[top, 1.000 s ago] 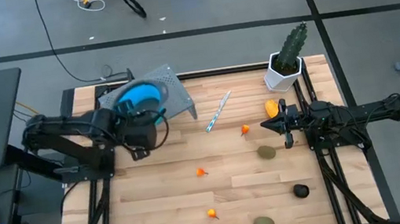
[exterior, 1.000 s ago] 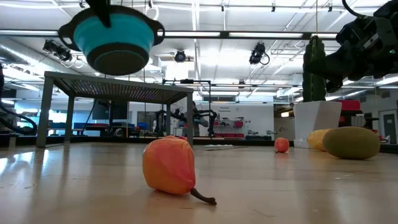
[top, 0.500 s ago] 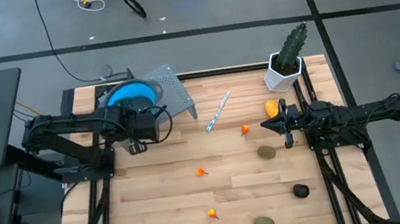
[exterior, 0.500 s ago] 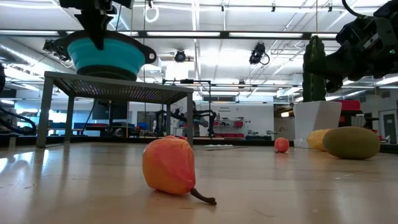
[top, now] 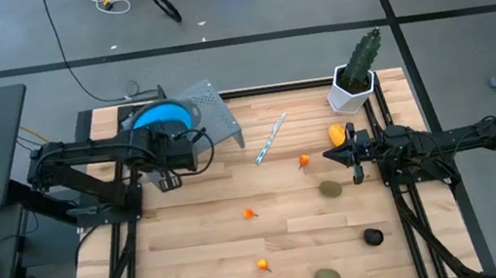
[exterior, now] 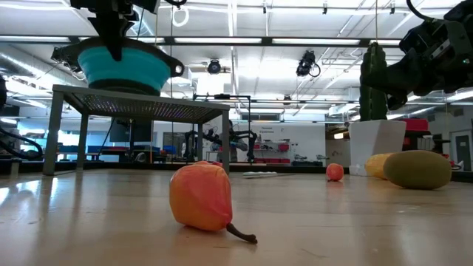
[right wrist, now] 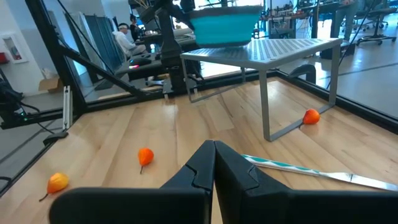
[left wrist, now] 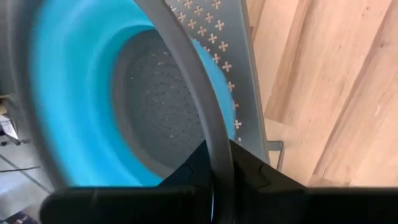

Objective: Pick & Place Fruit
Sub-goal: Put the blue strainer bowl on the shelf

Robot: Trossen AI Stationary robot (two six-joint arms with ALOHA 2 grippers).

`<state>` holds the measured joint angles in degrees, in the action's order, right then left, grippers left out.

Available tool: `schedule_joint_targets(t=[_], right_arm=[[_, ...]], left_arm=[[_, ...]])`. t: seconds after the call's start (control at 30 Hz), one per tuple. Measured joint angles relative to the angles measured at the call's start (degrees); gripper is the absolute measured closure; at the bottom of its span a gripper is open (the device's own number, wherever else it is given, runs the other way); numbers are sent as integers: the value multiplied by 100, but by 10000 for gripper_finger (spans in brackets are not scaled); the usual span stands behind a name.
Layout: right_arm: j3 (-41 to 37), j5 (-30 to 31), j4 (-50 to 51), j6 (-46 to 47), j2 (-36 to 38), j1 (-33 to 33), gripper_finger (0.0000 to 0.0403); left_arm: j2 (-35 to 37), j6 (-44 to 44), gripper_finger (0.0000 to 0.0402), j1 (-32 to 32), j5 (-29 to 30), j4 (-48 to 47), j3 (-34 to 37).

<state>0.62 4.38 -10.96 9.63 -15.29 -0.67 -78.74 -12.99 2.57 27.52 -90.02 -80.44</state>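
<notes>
the left pincer (top: 169, 158) is clamped on the rim of a blue bowl (top: 166, 120), which sits on a grey perforated rack (top: 213, 115) at the far left corner of the wooden worktop (top: 206, 254). in the left wrist view the dark rim of the bowl runs straight between the two closed fingers (left wrist: 252, 171), with the bowl's dotted inside and the rack's patterned plate beyond. from the low view the bowl (exterior: 122, 65) rests on top of the rack (exterior: 148, 111).

the right pincer (top: 354, 154) hangs over the right side of the worktop with its fingers pressed together and nothing between them. it is between the yellow-orange fruit (top: 337, 133) and an olive-green fruit (top: 331, 189), near both but touching neither.

the rest of the fruit lies loose on the worktop. one small orange piece (top: 303, 160) sits just left of the right pincer, a second (top: 250, 214) near the middle, a third (top: 264, 266) toward the near edge. a dark round fruit (top: 372, 237) lies on the near right, and a second olive-green fruit (top: 327, 277) close to the near edge.

a green plant in a white pot (top: 354, 84) stands at the far right corner, and a thin pale stick (top: 270, 139) lies between the rack and the yellow-orange fruit.
</notes>
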Motion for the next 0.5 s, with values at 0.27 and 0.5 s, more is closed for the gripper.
schedule_joint_targets(t=[0.27,0.5], right_arm=[[0,-1,0,0,-2,0,390],[0,0,0,0,0,0,390]], left_arm=[[0,-186,387,0,-168,0,0],[0,-404,352,-87,-153,0,0]])
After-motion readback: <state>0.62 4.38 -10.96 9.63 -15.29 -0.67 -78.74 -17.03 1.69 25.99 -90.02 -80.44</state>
